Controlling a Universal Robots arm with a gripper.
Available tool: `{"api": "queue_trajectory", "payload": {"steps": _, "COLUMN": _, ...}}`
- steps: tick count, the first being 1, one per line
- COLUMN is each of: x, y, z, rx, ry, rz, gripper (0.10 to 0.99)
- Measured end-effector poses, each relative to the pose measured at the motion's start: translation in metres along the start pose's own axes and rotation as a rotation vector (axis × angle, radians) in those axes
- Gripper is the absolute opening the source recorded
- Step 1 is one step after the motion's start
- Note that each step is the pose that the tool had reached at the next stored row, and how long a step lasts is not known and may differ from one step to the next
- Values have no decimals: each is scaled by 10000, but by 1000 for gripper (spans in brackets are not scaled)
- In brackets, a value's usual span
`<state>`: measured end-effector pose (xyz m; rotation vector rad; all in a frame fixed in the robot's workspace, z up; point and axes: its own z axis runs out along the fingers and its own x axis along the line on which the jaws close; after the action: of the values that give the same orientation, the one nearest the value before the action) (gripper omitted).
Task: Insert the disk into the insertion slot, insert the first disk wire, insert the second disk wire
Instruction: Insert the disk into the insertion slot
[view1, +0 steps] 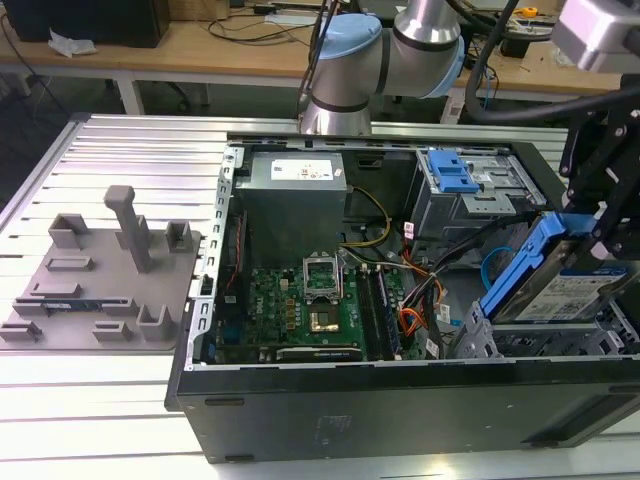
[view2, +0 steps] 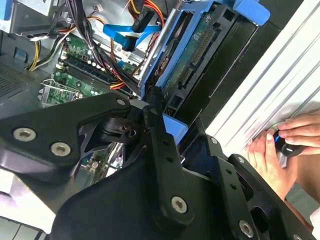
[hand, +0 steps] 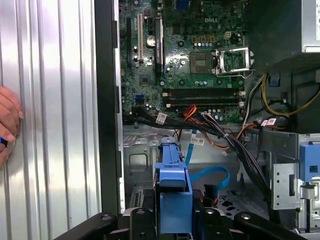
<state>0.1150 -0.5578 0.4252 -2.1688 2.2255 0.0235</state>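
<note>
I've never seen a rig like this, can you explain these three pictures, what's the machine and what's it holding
It is a robot arm working on an open computer case that lies on a ribbed metal table. The exterior view looks from off the arm; both wrist views ride on the arm, looking past its gripper. The gripper is clamped on the disk, a silver drive in a blue frame, tilted over the insertion slot. A grey fixture plate lies beside the case. A person's hand rests on the table.
</note>
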Motion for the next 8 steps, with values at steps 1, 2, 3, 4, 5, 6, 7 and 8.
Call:
{"api": "queue_trajectory", "payload": {"steps": 1, "x": 3, "y": 6, "z": 36, "rx": -1, "ry": -1, "rz": 0, "gripper": 365}}
{"api": "queue_trajectory", "payload": {"steps": 2, "x": 4, "y": 8, "z": 54, "rx": -2, "ry": 0, "rz": 0, "gripper": 365}}
{"api": "queue_trajectory", "payload": {"steps": 3, "x": 5, "y": 10, "z": 72, "rx": -2, "ry": 1, "rz": -1, "gripper": 376}}
{"api": "queue_trajectory", "payload": {"steps": 4, "x": 5, "y": 12, "z": 85, "rx": -2, "ry": 2, "rz": -1, "gripper": 435}}
{"api": "queue_trajectory", "payload": {"steps": 5, "x": 6, "y": 15, "z": 99, "rx": -1, "ry": 1, "rz": 0, "gripper": 498}}
{"api": "queue_trajectory", "payload": {"steps": 6, "x": 6, "y": 15, "z": 99, "rx": -1, "ry": 2, "rz": 0, "gripper": 498}}
{"api": "queue_trajectory", "payload": {"steps": 7, "x": 6, "y": 15, "z": 100, "rx": -2, "ry": 2, "rz": 0, "gripper": 561}}
{"api": "queue_trajectory", "payload": {"steps": 8, "x": 6, "y": 15, "z": 100, "rx": -1, "ry": 2, "rz": 0, "gripper": 561}}
